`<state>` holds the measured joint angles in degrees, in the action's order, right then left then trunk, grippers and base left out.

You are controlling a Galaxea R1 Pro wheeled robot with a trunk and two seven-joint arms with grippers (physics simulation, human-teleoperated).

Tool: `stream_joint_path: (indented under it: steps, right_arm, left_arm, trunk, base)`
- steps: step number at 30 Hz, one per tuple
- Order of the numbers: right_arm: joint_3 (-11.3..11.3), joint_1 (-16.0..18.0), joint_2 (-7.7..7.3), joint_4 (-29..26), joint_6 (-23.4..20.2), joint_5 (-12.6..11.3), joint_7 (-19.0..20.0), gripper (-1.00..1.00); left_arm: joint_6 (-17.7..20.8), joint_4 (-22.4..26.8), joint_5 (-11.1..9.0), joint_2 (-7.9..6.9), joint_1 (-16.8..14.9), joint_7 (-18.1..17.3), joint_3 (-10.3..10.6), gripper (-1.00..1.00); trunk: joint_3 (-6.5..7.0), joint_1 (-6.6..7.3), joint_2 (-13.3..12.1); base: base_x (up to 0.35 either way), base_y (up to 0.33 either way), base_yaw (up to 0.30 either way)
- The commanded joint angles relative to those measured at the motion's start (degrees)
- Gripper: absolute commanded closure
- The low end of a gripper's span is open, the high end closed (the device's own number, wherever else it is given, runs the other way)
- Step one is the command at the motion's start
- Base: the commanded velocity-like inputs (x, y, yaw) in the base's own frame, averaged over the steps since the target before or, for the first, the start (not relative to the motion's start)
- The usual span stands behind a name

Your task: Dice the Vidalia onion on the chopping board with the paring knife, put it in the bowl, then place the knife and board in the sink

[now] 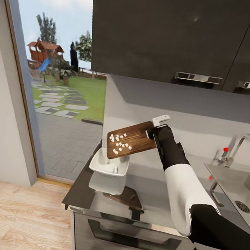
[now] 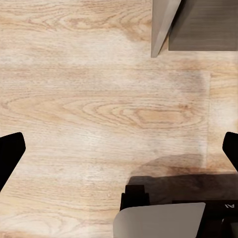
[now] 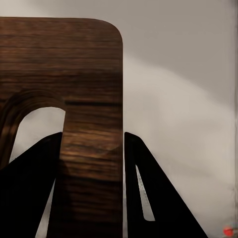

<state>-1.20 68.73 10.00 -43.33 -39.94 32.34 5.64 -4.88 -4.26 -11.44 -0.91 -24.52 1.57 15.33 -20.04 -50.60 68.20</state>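
Note:
My right gripper (image 1: 152, 132) is shut on the edge of the chopping board (image 1: 132, 141), holding it tilted in the air, low end toward the white bowl (image 1: 109, 166) on the countertop (image 1: 157, 202). Small white pieces of diced onion (image 1: 119, 141) lie on the board's lower half, just above the bowl. In the right wrist view the brown board (image 3: 89, 99) sits between the dark fingers (image 3: 158, 198) of the right gripper (image 3: 93, 135). The sink (image 1: 232, 185) lies at the right. Over wooden floor, my left gripper (image 2: 119, 153) is open and holds nothing. The paring knife is out of view.
A chrome faucet (image 1: 237, 148) with a red knob stands behind the sink. Dark upper cabinets (image 1: 167, 31) hang over the counter. A drawer with a black handle (image 1: 130, 236) sits below it. The bowl stands near the counter's left end, beside a glass door (image 1: 62, 91) to a garden.

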Motion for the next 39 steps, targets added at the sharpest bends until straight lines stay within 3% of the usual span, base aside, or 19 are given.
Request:
stream_joint_path:
  steps: [1, 8, 34, 39]
  right_arm:
    - [0.0, 0.1, 0.0, -0.1, -0.3, 0.5, 0.2, 1.0]
    - [-0.1, 0.1, 0.0, -0.1, -0.3, 0.5, -3.1, 1.0]
    - [-1.2, 0.1, 0.0, -0.1, -0.4, 0.5, -3.6, 1.0]
    - [-4.2, 0.1, 0.0, 0.0, -0.4, 0.5, -4.7, 1.0]
  left_arm:
    - [-0.4, -0.2, -0.5, 0.03, -0.1, 0.0, 0.5, -1.0]
    - [-0.4, -0.2, -0.5, 0.03, -0.1, 0.0, 0.5, -1.0]
    - [-0.4, -0.2, -0.5, 0.03, -0.1, 0.0, 0.5, -1.0]
    - [-0.4, -0.2, -0.5, 0.03, -0.1, 0.0, 0.5, -1.0]
  trunk:
    - [-0.07, 0.0, 0.0]
    - [-0.07, 0.0, 0.0]
    - [-0.07, 0.0, 0.0]
    - [-0.07, 0.0, 0.0]
  base:
    - [0.0, 0.0, 0.0]
    - [0.0, 0.0, 0.0]
    - [0.0, 0.0, 0.0]
    - [0.0, 0.0, 0.0]
